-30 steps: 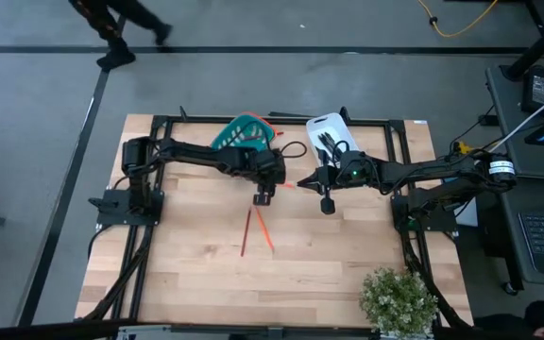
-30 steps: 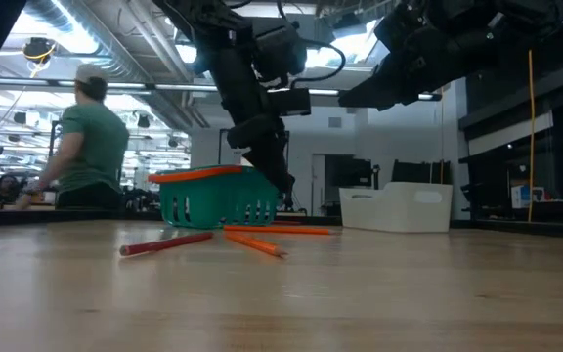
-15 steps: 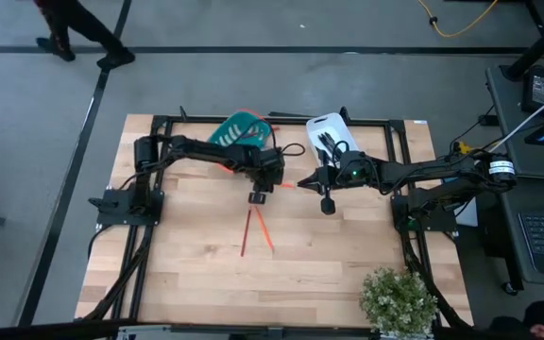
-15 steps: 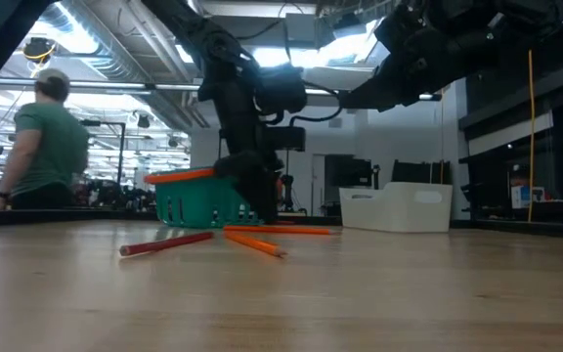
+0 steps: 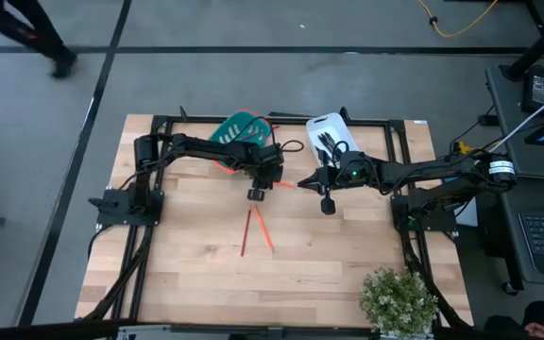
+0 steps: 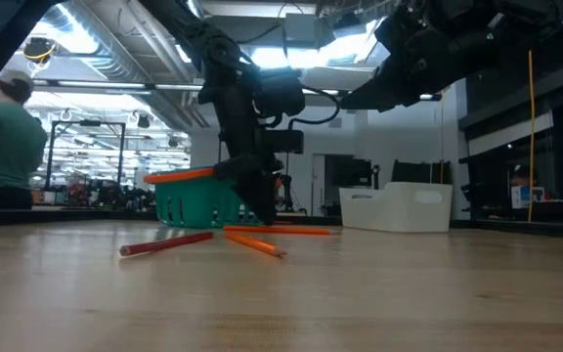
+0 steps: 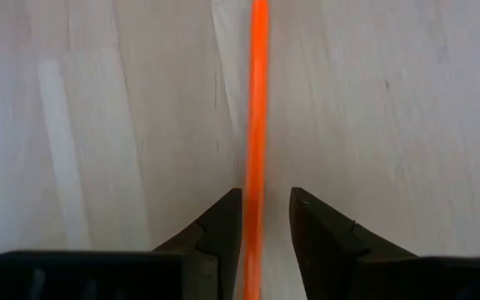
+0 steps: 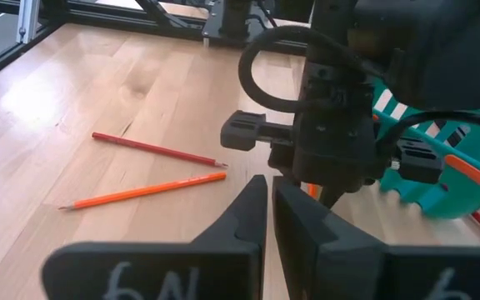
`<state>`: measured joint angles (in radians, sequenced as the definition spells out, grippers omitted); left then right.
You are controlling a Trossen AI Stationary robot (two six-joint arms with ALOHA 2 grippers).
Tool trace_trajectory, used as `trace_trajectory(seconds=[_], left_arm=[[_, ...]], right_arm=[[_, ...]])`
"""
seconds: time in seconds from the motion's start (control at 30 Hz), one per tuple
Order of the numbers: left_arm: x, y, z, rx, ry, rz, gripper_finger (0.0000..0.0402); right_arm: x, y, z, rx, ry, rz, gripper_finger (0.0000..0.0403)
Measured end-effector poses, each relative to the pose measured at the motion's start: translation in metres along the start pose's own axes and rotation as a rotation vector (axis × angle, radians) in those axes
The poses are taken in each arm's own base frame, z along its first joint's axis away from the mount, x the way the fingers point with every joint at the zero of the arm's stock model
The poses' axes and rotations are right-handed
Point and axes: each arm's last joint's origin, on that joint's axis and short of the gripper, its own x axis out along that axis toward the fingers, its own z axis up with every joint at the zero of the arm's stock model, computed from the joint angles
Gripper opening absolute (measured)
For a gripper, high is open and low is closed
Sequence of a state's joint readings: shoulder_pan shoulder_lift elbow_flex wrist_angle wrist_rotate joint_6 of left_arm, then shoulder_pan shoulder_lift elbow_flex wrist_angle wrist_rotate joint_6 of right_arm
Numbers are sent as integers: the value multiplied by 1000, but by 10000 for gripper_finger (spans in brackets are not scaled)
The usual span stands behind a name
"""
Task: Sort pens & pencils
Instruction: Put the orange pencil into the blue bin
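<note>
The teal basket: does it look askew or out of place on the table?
Yes, a little. The teal basket sits turned at an angle to the edges of the table. In the low view its orange rim slopes, so it seems tilted. Nothing looks spilled or broken.

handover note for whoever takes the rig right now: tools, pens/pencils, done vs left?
Left tool: open, low over the table, straddling an orange pencil, not yet gripped.
Right tool: shut, empty, hovering mid-table.
Two more pencils lie loose in the middle of the table.
Pens are in the white bin; the teal basket stands beside it, contents unclear.
Done: no pens loose on the table.
Left: three pencils.
</note>
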<state>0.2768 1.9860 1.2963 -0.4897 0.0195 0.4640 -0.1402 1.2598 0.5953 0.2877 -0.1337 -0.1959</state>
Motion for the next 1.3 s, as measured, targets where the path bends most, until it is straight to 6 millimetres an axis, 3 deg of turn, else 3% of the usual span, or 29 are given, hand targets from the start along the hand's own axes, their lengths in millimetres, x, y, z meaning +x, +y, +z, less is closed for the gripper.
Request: trace_trajectory(seconds=[0.5, 1.3], left_arm=[[12, -1, -5, -23, 32, -46, 84], [12, -35, 1, -75, 112, -91, 13]], right_arm=[[0, 0, 0, -18, 3, 0, 26], [0, 0, 0, -17, 2, 0, 26]])
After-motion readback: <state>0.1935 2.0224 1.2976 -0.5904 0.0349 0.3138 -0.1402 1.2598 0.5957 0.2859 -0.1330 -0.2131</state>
